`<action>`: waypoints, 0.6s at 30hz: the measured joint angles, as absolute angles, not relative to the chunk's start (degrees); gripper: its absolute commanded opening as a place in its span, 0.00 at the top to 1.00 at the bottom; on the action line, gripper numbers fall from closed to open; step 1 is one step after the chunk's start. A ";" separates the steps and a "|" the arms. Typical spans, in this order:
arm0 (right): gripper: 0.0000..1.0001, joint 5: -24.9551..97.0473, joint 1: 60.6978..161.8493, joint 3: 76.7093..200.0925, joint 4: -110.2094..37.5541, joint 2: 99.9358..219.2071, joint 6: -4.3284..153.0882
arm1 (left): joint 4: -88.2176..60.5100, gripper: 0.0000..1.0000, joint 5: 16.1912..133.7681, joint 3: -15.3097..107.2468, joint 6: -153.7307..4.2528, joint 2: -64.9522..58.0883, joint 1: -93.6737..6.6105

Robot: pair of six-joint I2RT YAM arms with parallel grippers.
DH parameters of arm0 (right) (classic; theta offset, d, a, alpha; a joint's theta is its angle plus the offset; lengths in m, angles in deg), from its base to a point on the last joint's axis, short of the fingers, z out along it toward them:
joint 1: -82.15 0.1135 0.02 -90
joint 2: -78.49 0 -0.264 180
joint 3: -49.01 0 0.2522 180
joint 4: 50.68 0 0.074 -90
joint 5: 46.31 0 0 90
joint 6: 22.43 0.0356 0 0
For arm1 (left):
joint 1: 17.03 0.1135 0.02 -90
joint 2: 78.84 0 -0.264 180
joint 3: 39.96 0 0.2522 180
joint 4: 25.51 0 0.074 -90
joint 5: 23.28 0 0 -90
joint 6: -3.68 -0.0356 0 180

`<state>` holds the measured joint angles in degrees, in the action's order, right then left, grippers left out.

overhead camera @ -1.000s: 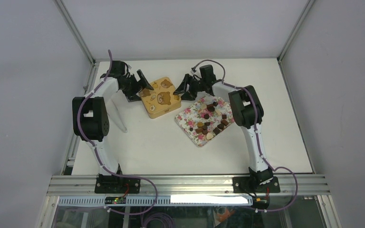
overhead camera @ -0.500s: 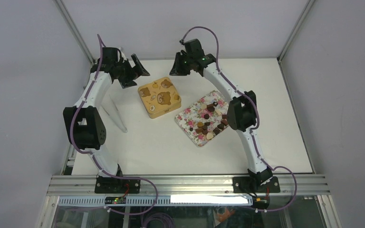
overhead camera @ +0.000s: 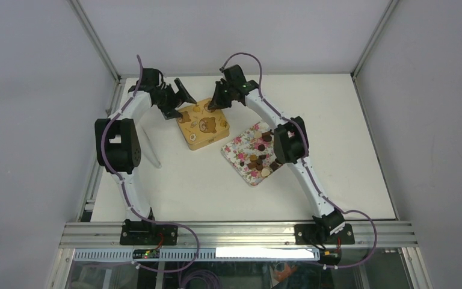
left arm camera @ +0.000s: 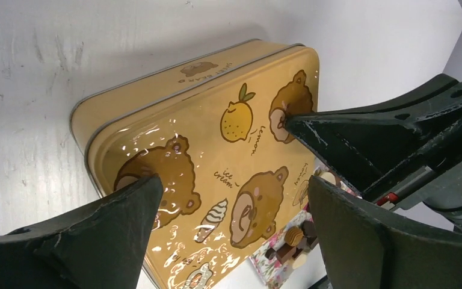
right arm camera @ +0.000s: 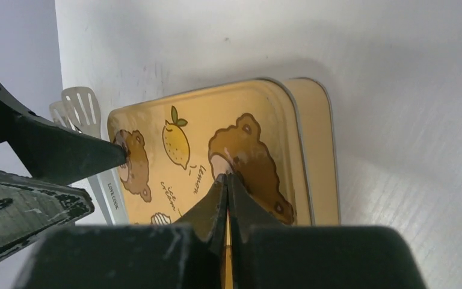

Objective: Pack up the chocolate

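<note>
The chocolate [overhead camera: 263, 158] lies as several small brown and cream pieces on a pink-flowered tray [overhead camera: 237, 147]; a few pieces [left arm camera: 292, 238] show past the tin in the left wrist view. A yellow bear-printed tin [overhead camera: 203, 125] stands left of the tray with its lid on. My left gripper [overhead camera: 180, 103] hangs open over the tin's left side [left arm camera: 216, 138], its jaws [left arm camera: 233, 182] wide apart with nothing between them. My right gripper [overhead camera: 213, 103] is shut and empty, its tips [right arm camera: 227, 176] against the lid [right arm camera: 216, 138] on a bear's face.
A metal slotted spatula [right arm camera: 79, 105] lies on the table left of the tin, seen as a pale strip [overhead camera: 149, 144] from above. The table's back edge and frame posts stand close behind both grippers.
The right gripper has shut and come down from above the table's back onto the tin's lid. The left gripper, still open, has swung back in over the tin's left side.
</note>
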<state>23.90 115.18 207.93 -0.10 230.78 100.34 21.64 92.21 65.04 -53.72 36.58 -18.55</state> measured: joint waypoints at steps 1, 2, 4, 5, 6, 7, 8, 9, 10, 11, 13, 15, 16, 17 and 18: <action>1.00 23.70 115.10 206.81 -0.74 230.21 100.30 | 21.29 0.03 92.26 65.08 -53.78 36.51 -18.59; 1.00 23.50 115.05 204.59 -1.77 229.03 100.27 | 21.35 0.02 92.24 65.06 -53.81 36.32 -18.75; 1.00 23.68 115.01 199.73 -2.62 225.86 99.95 | 21.44 0.02 92.26 65.06 -53.89 36.32 -18.94; 1.00 23.92 114.99 196.63 -2.49 223.65 99.40 | 21.59 0.02 92.21 65.06 -53.96 36.10 -18.97; 1.00 24.16 114.96 195.01 -2.23 222.30 99.05 | 21.79 0.02 92.21 65.06 -53.98 35.83 -18.97; 1.00 24.42 114.96 193.18 -2.05 220.81 98.55 | 22.14 0.02 92.21 65.06 -53.98 35.31 -18.97; 1.00 24.62 114.96 191.65 -1.88 219.44 98.00 | 22.53 0.02 92.21 65.06 -54.00 34.54 -18.97; 1.00 24.88 114.99 190.09 -1.79 217.91 97.52 | 22.88 0.01 92.21 65.02 -54.00 33.50 -18.97; 1.00 25.03 114.99 188.70 -1.77 216.62 97.17 | 23.10 0.01 92.19 64.93 -54.00 32.27 -18.97; 1.00 25.23 114.99 186.42 -1.92 214.69 96.71 | 23.17 0.01 92.21 64.84 -53.98 30.79 -18.97; 1.00 25.38 114.99 182.34 -2.25 211.35 96.30 | 22.99 0.01 92.21 64.23 -53.98 27.16 -18.97; 1.00 25.56 114.99 178.71 -2.92 209.21 96.12 | 22.82 0.01 92.24 63.25 -53.96 23.51 -18.97; 1.00 25.93 114.99 176.76 -3.43 208.48 96.10 | 22.75 0.01 92.24 62.51 -53.96 21.47 -18.97; 1.00 26.34 114.99 175.03 -3.76 208.20 96.10 | 22.71 0.01 92.28 61.61 -53.94 19.42 -18.97; 1.00 26.58 114.99 173.68 -3.76 208.20 96.10 | 22.75 0.01 92.32 60.36 -53.94 16.88 -18.97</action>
<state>26.58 114.99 173.68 -3.76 208.20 96.10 22.75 92.32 60.36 -53.94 16.88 -18.97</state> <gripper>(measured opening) 0.005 0.990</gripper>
